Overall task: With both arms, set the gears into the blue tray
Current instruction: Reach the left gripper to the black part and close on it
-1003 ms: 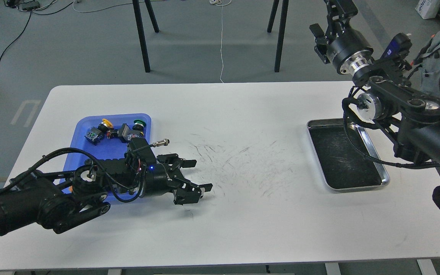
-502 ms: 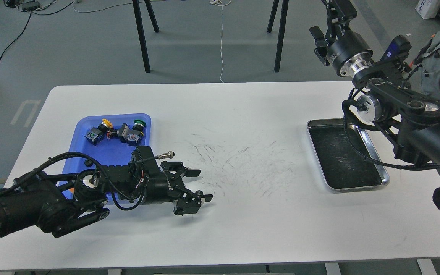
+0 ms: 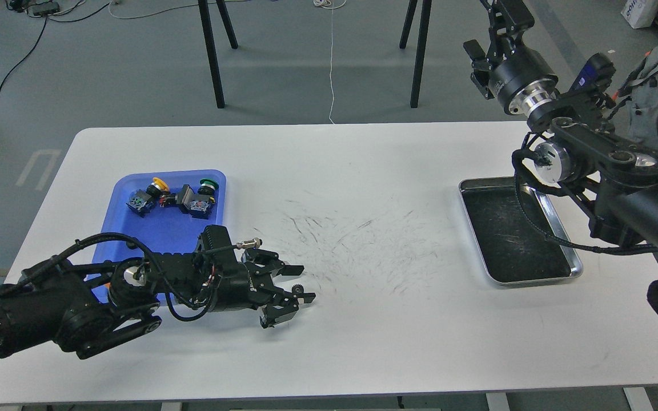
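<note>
One small black gear [image 3: 298,289] lies on the white table [image 3: 363,342], just right of the blue tray [image 3: 157,228]. My left gripper [image 3: 300,282] is low over the table and open, its two fingers [image 3: 290,269] on either side of the gear with a narrow gap. The gear is close to the nearer finger; whether they touch I cannot tell. My right gripper [image 3: 499,17] is raised high at the upper right, beyond the table's far edge. It is partly cut off by the top of the view, but its fingers can be told apart.
Push-button switches with yellow [image 3: 149,194] and green [image 3: 200,197] caps lie at the far end of the blue tray. A silver metal tray [image 3: 578,268] with a dark inside sits on the right, under my right arm. Black chair legs stand beyond the table.
My left gripper has dropped lower and shifted slightly right, and its fingers have narrowed around the gear. The right arm has barely moved.
</note>
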Robot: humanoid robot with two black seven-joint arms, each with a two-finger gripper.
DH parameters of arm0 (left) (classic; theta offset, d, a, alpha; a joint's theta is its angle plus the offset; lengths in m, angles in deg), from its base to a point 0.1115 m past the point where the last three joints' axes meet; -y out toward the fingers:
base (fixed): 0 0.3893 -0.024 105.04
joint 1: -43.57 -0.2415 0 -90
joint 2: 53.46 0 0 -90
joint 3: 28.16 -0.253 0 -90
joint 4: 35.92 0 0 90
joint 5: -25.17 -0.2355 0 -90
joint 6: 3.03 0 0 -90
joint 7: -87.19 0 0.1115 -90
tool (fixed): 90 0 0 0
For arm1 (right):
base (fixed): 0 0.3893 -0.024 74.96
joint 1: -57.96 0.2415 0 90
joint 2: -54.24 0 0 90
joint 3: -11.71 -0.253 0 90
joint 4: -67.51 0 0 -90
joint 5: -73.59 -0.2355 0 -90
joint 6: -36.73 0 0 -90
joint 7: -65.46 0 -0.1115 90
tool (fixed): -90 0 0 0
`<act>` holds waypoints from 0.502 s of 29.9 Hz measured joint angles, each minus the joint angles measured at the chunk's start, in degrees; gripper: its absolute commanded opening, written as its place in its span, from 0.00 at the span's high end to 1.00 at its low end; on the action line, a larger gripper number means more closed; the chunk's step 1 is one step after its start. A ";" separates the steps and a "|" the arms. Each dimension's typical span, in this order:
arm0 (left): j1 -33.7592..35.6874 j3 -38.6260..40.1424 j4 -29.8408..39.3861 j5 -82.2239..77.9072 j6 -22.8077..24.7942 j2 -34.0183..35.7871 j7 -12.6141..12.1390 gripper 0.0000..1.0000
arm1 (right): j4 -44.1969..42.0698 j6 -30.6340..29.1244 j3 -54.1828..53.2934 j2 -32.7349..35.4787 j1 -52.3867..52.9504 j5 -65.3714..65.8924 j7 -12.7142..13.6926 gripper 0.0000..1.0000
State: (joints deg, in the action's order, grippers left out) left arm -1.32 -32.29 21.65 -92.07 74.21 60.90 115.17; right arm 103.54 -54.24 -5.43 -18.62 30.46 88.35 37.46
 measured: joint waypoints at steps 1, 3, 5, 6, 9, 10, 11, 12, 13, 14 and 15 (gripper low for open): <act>0.01 -0.16 -0.02 -0.22 -0.11 0.03 0.00 0.47 | 0.00 0.00 0.00 0.00 0.04 0.00 0.00 0.02; 0.09 -0.34 -0.04 -0.54 -0.22 0.06 0.00 0.48 | 0.02 0.00 0.00 0.00 0.12 0.00 0.00 0.02; 0.11 -0.41 -0.07 -0.90 -0.34 0.08 0.00 0.49 | 0.06 0.00 0.00 0.00 0.14 0.01 0.00 0.02; 0.11 -0.43 -0.07 -1.09 -0.40 0.11 0.00 0.51 | 0.07 0.00 0.01 0.00 0.14 0.01 0.00 0.02; 0.11 -0.44 -0.09 -1.42 -0.49 0.19 0.00 0.54 | 0.09 0.00 0.01 0.00 0.14 0.01 0.00 0.02; 0.11 -0.44 -0.09 -1.45 -0.49 0.22 0.00 0.56 | 0.09 0.00 0.01 0.00 0.14 0.01 0.00 0.02; 0.11 -0.44 -0.09 -1.49 -0.49 0.24 0.00 0.57 | 0.09 0.00 0.01 0.00 0.14 0.01 0.00 0.02; 0.11 -0.44 -0.10 -1.53 -0.50 0.24 0.00 0.59 | 0.09 0.00 0.01 0.00 0.14 0.01 0.00 0.02; 0.11 -0.44 -0.13 -1.56 -0.50 0.24 0.00 0.60 | 0.09 0.00 0.01 -0.01 0.14 0.01 0.00 0.02; 0.11 -0.44 -0.17 -1.64 -0.50 0.24 0.00 0.61 | 0.09 0.00 0.01 -0.02 0.14 0.01 0.00 0.02; 0.12 -0.44 -0.24 -1.78 -0.52 0.24 0.01 0.64 | 0.09 0.00 0.01 -0.05 0.14 0.01 0.00 0.02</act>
State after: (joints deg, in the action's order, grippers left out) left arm -1.21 -32.74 21.41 -93.85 73.69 61.14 115.18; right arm 103.63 -54.24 -5.43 -18.67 30.60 88.36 37.46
